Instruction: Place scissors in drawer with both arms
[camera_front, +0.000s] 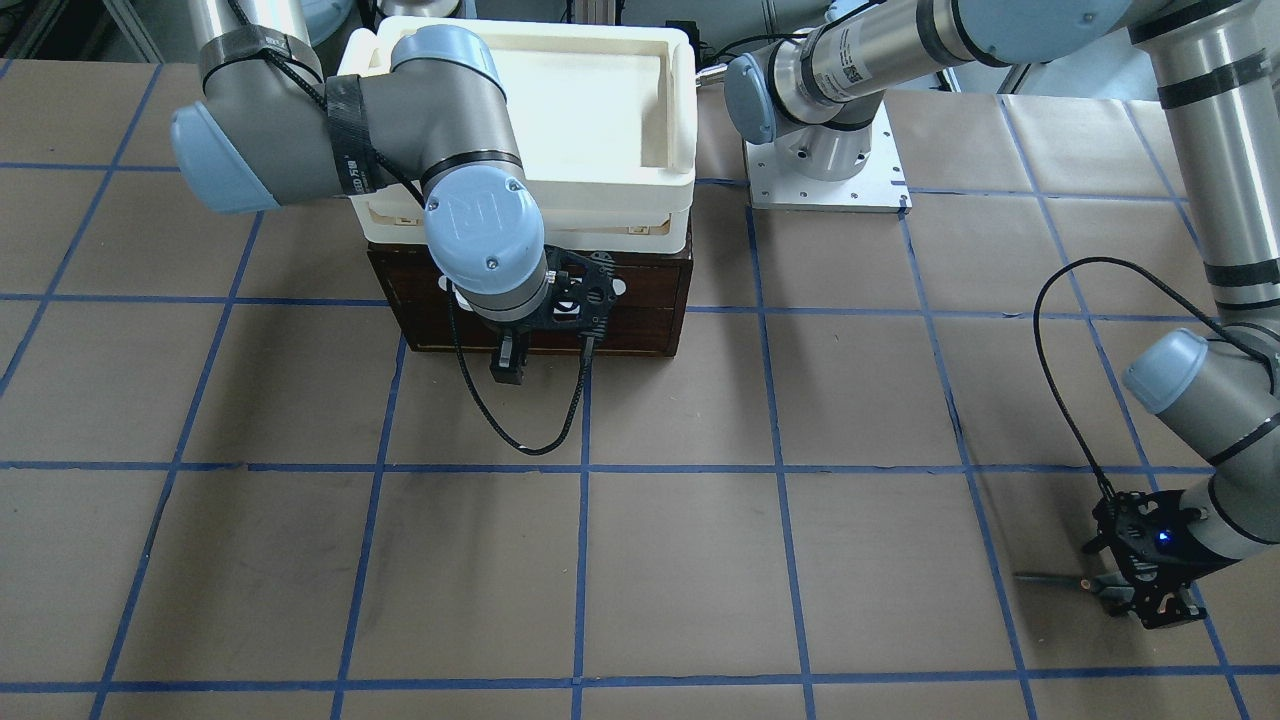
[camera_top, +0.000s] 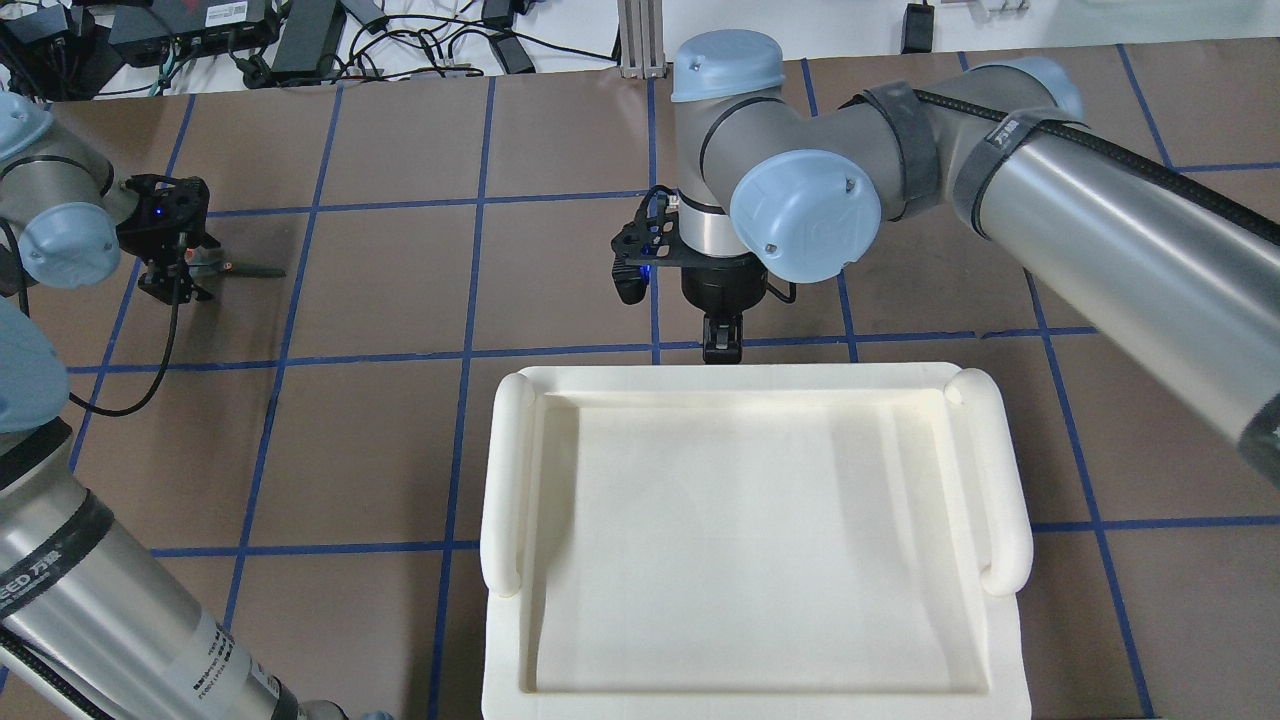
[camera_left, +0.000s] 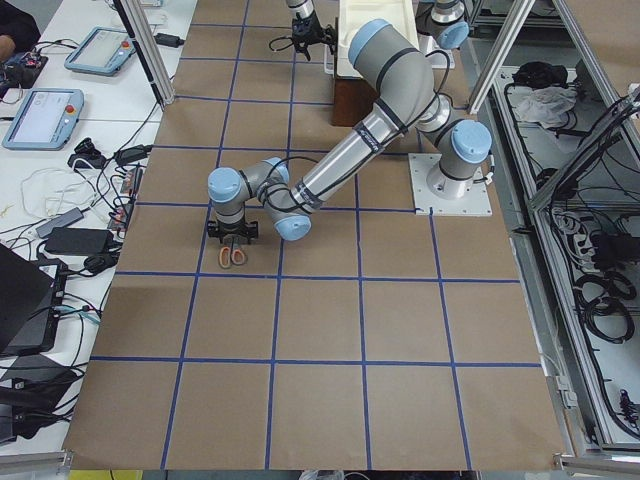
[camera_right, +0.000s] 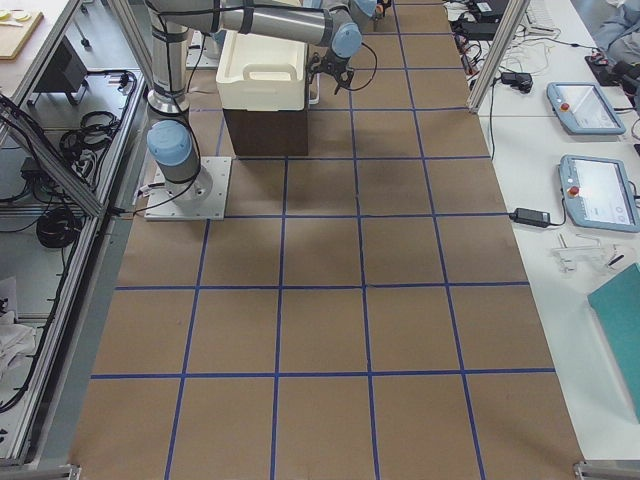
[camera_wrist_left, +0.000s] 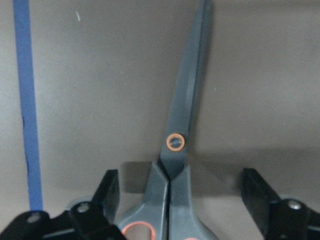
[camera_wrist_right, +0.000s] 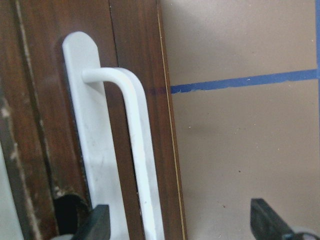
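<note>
Left pincer (camera_wrist_left: 180, 175) low, wide apart astride scissors (camera_wrist_left: 182, 115); right pincer (camera_wrist_right: 181, 217) apart, seemingly at drawer (camera_wrist_right: 140, 40) handle (camera_wrist_right: 136, 150).

Grey scissors (camera_wrist_left: 180, 130) with orange-red loops, dark brown drawer (camera_front: 650, 300) with white handle (camera_wrist_right: 141, 165), brown table (camera_front: 680, 560) gridded blue.

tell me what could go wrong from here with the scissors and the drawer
1. The scissors lie flat on the table between the fingers of the open left gripper; closing might push them aside rather than lift them.
2. The white handle of the drawer sits off-centre, near one finger of the open right gripper, so the grip may miss.
3. The tray rests on top; a hard pull could shift it.
</note>
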